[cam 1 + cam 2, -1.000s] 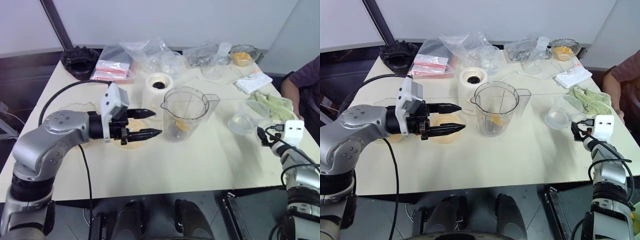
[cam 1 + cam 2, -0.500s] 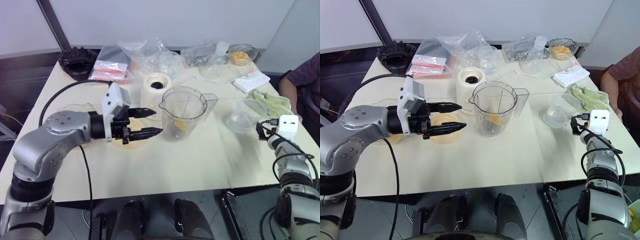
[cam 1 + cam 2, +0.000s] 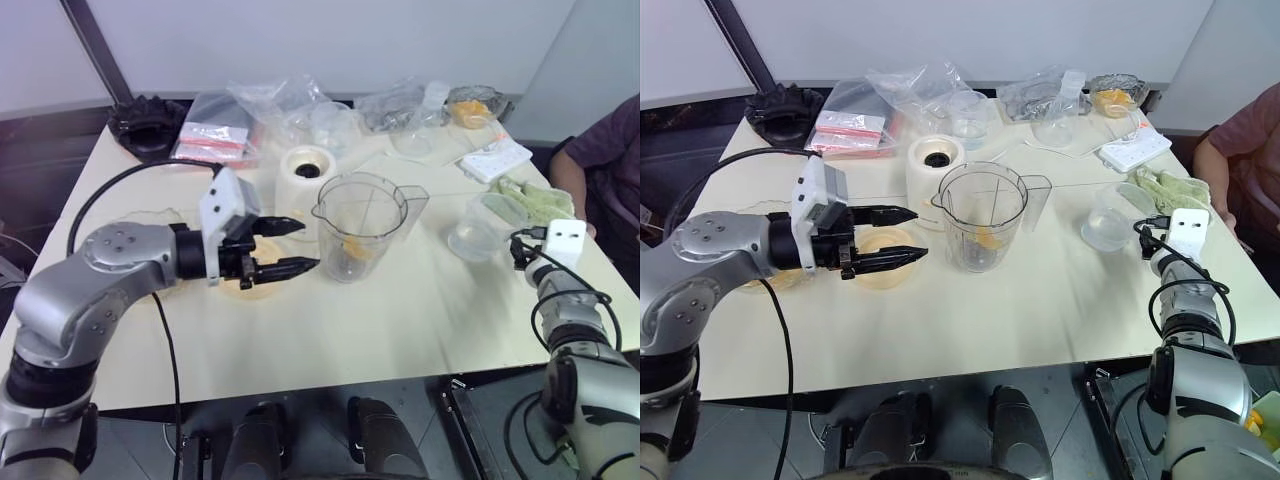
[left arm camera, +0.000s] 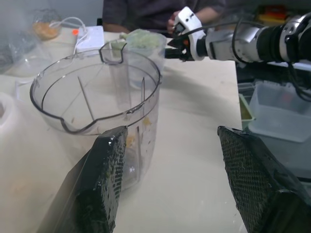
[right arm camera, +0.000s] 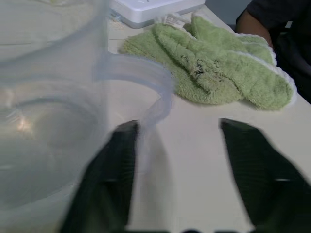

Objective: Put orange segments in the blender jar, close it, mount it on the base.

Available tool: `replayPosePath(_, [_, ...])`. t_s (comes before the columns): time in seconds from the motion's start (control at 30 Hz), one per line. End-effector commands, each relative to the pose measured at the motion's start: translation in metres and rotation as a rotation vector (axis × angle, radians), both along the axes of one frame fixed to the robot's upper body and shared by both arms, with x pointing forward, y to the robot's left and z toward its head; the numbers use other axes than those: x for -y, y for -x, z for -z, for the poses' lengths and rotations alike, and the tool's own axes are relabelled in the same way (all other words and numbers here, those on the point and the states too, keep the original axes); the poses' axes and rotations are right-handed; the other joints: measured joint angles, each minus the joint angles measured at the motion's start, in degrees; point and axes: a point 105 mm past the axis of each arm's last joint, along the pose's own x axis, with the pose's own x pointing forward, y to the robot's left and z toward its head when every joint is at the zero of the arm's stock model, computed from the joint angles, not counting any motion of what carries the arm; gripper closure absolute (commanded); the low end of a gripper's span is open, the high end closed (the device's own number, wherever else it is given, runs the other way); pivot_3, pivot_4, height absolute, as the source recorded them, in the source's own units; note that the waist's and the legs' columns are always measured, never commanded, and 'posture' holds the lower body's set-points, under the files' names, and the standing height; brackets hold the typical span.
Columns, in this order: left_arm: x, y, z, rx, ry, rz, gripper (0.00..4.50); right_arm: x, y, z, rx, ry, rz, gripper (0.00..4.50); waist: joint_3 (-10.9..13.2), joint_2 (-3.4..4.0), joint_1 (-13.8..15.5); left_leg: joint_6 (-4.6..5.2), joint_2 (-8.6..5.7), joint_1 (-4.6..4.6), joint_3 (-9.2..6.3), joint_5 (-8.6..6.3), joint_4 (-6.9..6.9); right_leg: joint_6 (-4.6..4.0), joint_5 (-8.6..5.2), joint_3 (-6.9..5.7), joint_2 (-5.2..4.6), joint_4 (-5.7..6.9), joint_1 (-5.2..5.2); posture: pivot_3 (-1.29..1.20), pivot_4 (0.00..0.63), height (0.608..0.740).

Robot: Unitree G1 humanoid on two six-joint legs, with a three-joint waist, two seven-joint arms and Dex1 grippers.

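2 risks stand out. The right gripper (image 5: pixel 178 125) has its fingers apart with the handle of the clear cup (image 3: pixel 478 235) between them, near the table's right edge. If it closes there and pulls, I judge it could tip or drag the cup, which is no part of closing the jar (image 3: pixel 362 225).

The left gripper (image 3: pixel 305 245) hangs wide and holding nothing, just left of the jar and above the pale lid (image 3: pixel 872 272). A careless sweep right could knock the jar, which stands mid-table with segments (image 3: pixel 362 248) at its bottom. The base (image 3: pixel 305 172) sits just beyond it, to the left.

The table (image 3: pixel 400 320) is pale and smooth. Plastic bags (image 3: pixel 270 100) crowd its far side, and a green towel (image 3: pixel 535 200) lies to the right. A person (image 3: pixel 610 150) sits at the right edge.
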Motion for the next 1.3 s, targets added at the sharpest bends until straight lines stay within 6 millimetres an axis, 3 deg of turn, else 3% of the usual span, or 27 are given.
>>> replayPosePath(0.03, [-0.002, 0.004, -0.009, 0.042, 0.001, -0.007, 1.44, 0.001, -0.007, -0.019, 0.065, 0.018, -0.003, 4.04, 0.00, 0.00, 0.14, 0.00, 0.00, 0.00, 0.00, 0.00, 0.00, 0.00, 0.00, 0.00, 0.00, 0.00, 0.00, 0.00, 0.150, 0.740])
replayPosePath(0.07, [-0.003, 0.004, -0.008, 0.042, 0.000, -0.010, 1.44, 0.000, -0.007, -0.019, 0.066, 0.018, -0.006, 4.47, 0.01, 0.01, 0.19, 0.00, 0.00, -0.01, -0.01, 0.00, 0.00, 0.00, 0.00, 0.00, 0.00, 0.00, 0.00, 0.00, 0.150, 0.740])
replayPosePath(0.4, [-0.006, 0.003, -0.009, 0.039, -0.001, -0.023, 1.44, -0.004, -0.011, -0.026, 0.095, 0.010, -0.026, 4.47, 0.01, 0.00, 0.14, -0.02, -0.03, 0.00, -0.01, 0.01, 0.00, 0.00, 0.00, 0.01, -0.03, -0.03, 0.04, 0.00, 0.150, 0.740])
replayPosePath(0.83, [-0.036, -0.022, -0.027, 0.067, 0.019, -0.105, 1.44, -0.025, -0.036, -0.141, 0.412, 0.072, -0.178, 4.47, 0.29, 0.40, -0.02, -0.03, -0.02, -0.01, 0.03, 0.01, -0.09, 0.04, -0.01, 0.01, 0.00, 0.00, -0.04, 0.00, 0.150, 0.740])
replayPosePath(1.03, [-0.041, -0.028, -0.028, 0.077, 0.010, -0.111, 1.44, -0.056, -0.041, -0.206, 0.525, 0.158, -0.333, 4.47, 0.44, 0.62, 0.16, -0.03, -0.01, -0.06, 0.03, 0.01, -0.15, 0.08, -0.04, 0.01, -0.01, 0.00, -0.09, 0.00, 0.150, 0.740])
replayPosePath(1.3, [-0.042, -0.028, -0.026, 0.080, 0.004, -0.110, 1.44, -0.101, -0.038, -0.262, 0.595, 0.258, -0.512, 4.47, 0.47, 0.63, 0.12, -0.03, 0.00, -0.09, 0.06, 0.01, -0.15, 0.09, -0.04, 0.01, -0.03, 0.04, -0.17, 0.00, 0.150, 0.740])
